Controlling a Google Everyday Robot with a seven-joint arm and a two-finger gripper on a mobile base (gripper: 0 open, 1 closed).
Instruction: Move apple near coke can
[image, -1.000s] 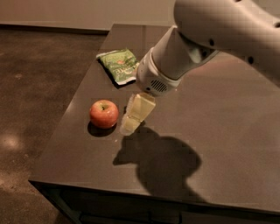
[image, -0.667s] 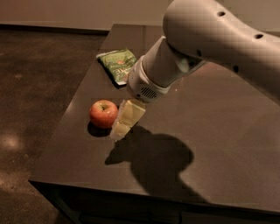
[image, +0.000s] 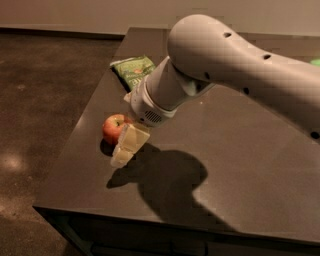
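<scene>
The red apple (image: 113, 128) with yellowish patches sits on the dark table (image: 250, 165) near its left edge. My gripper (image: 125, 147) hangs from the big white arm just right of and in front of the apple, its pale fingers (image: 131, 138) overlapping the apple's right side. I cannot tell whether it touches the apple. The coke can is out of view or hidden behind the arm.
A flat green snack bag (image: 133, 70) lies at the back left of the table. The table's left edge (image: 75, 137) runs close to the apple, with dark floor (image: 35, 100) beyond. The arm casts a large shadow (image: 170, 182) at the table's front.
The arm has swung left and down, bringing the gripper from beside the apple to right against its right side. The apple has not moved.
</scene>
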